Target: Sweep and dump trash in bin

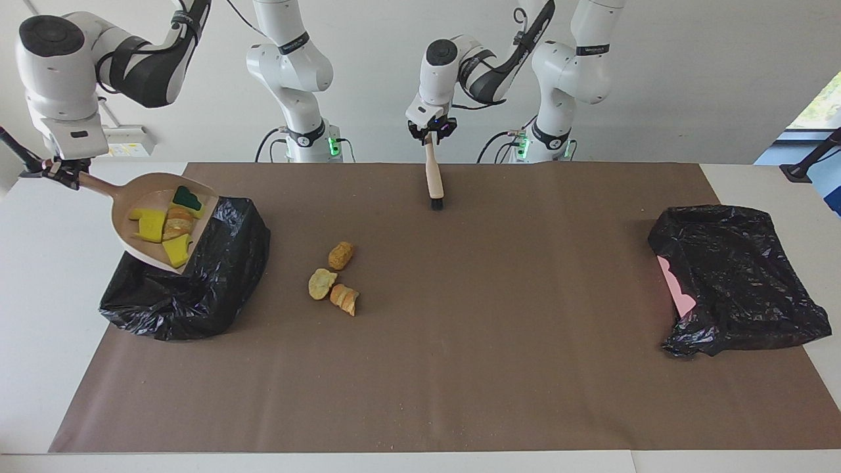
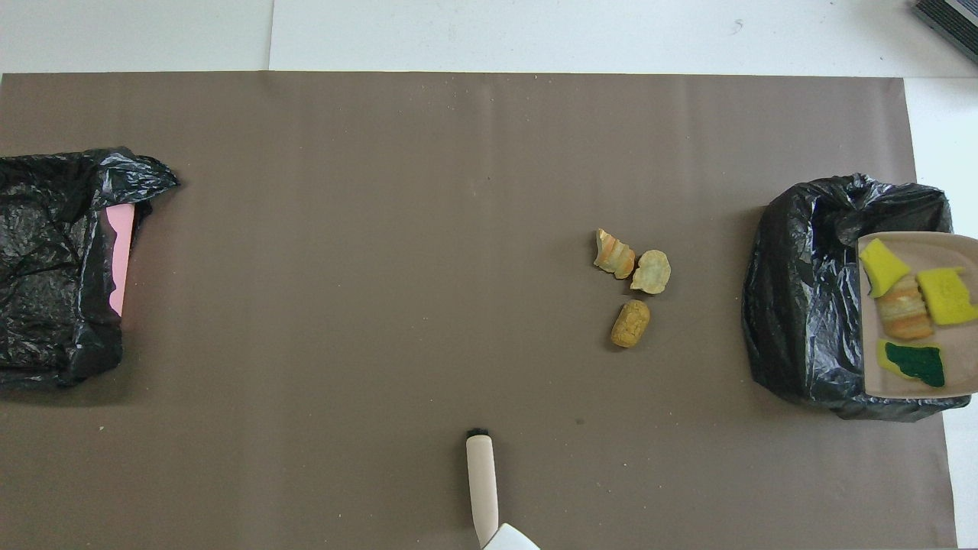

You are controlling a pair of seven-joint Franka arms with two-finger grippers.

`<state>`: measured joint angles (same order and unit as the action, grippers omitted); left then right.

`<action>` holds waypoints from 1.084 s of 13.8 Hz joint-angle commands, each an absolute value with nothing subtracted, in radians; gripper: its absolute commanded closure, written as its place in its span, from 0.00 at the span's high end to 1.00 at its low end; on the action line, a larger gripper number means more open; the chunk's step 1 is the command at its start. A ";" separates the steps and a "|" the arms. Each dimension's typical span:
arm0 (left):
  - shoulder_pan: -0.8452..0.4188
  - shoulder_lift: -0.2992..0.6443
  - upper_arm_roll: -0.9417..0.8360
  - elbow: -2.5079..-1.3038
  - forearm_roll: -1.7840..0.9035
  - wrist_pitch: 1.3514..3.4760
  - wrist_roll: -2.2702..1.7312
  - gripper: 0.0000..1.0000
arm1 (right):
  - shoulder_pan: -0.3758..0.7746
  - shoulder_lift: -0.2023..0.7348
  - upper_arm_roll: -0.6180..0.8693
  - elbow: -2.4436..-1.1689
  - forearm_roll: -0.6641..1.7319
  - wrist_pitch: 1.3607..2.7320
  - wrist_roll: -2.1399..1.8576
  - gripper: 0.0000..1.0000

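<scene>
While the load is still aboard, step in hand: dumping, by my judgement; nothing has left the pan yet.
Right end effector (image 1: pixel 62 172): upper left of the facing view, clamped shut on the handle of the dustpan (image 1: pixel 131 192).
Dustpan: held in the air over the black-bagged bin (image 1: pixel 197 289), open lip tipped down toward the bag, presumably so the contents slide off that edge.
Trash in pan: three yellow sponge chunks (image 1: pixel 151 227) (one with a green layer (image 1: pixel 186 196)) and one bread-like piece (image 1: pixel 177 223), all lying on the pan floor.
Trash on bench: three golden-brown pieces (image 1: pixel 321 284) clustered on the brown mat (image 1: pixel 493 361), left of centre in the facing view, beside the bin and apart from it; these need a second sweep.
Left end effector (image 1: pixel 430 133): top centre of the facing view, at the upper end of the brush (image 1: pixel 433 177); whether it grips or has let go, I cannot tell.
Brush: slants handle-up, bristles low at the mat, parked clear of the dump.
Second bin (image 1: pixel 736 276): right edge of the facing view, not in use.
Risk: pieces may miss the slack bag mouth.
</scene>
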<state>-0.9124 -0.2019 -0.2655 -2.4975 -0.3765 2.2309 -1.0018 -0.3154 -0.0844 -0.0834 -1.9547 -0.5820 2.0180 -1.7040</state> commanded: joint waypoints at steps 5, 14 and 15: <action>-0.585 0.012 -0.264 -2.096 -0.064 2.058 -0.787 1.00 | -0.270 -0.089 -0.080 -1.987 -0.762 2.094 -1.776 0.00; -0.207 0.035 -0.261 -1.757 0.060 1.786 -0.350 1.00 | -0.255 -0.112 -0.081 -1.970 -0.923 2.105 -1.836 0.00; -0.189 0.019 -0.259 -1.738 0.058 1.755 -0.300 1.00 | -0.255 -0.123 -0.081 -1.965 -0.923 2.102 -1.853 0.00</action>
<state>-0.2207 0.0316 -0.2465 -1.7944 0.0528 1.8448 -0.3775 -0.2435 -0.0877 -0.0851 -1.9697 -0.8958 2.1032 -1.7949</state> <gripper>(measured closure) 0.000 0.683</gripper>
